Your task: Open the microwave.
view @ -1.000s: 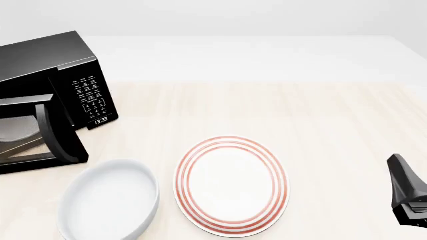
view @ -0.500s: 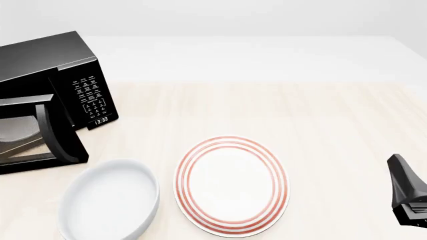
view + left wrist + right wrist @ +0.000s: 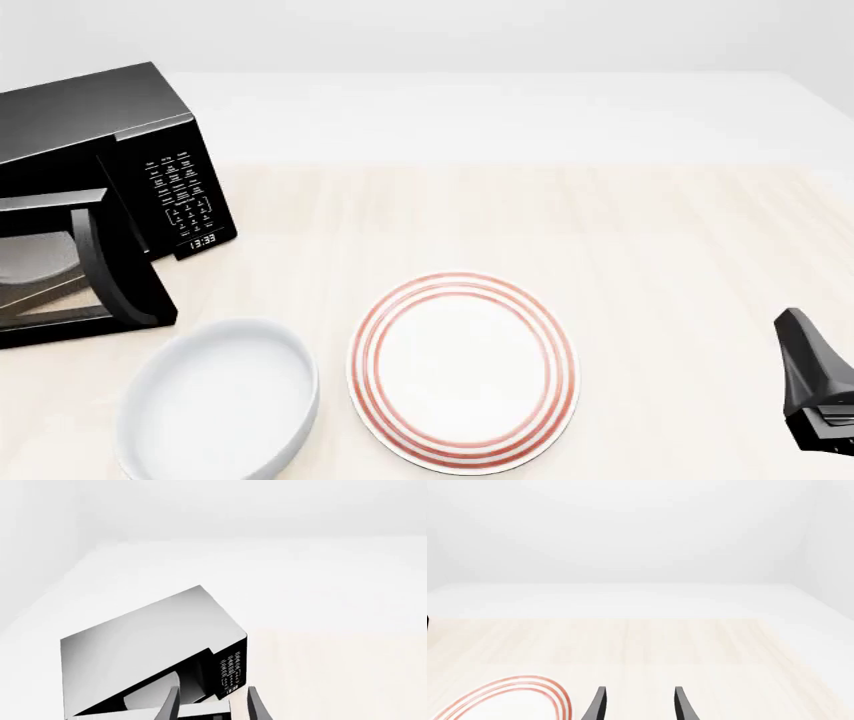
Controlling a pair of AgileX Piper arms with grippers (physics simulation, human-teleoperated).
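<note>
**Standing open: microwave door ajar at far left of table**

Sitting at the far left of the table (image 3: 641,200), the microwave (image 3: 100,130) is turned at an angle, its button panel (image 3: 184,195) facing toward the middle of the table. Door (image 3: 67,265) is swung out toward the arms' side; a pale turntable (image 3: 30,258) shows through the opening. Clock digits visible at the bottom of the panel.

Left gripper (image 3: 212,705): seen only in the left wrist view, fingers (image 3: 170,705) spread apart with nothing between them, pointed at the microwave from above, over the door's top edge. Whether it touches the door cannot be told.

Right gripper (image 3: 639,705): fingers parted, holding nothing, above bare table just beside the red-ringed plate (image 3: 463,370). In the front view only a dark part of the right arm (image 3: 817,385) shows at the right edge.

White bowl (image 3: 220,400) lies just left of the plate, in front of the microwave door.
</note>
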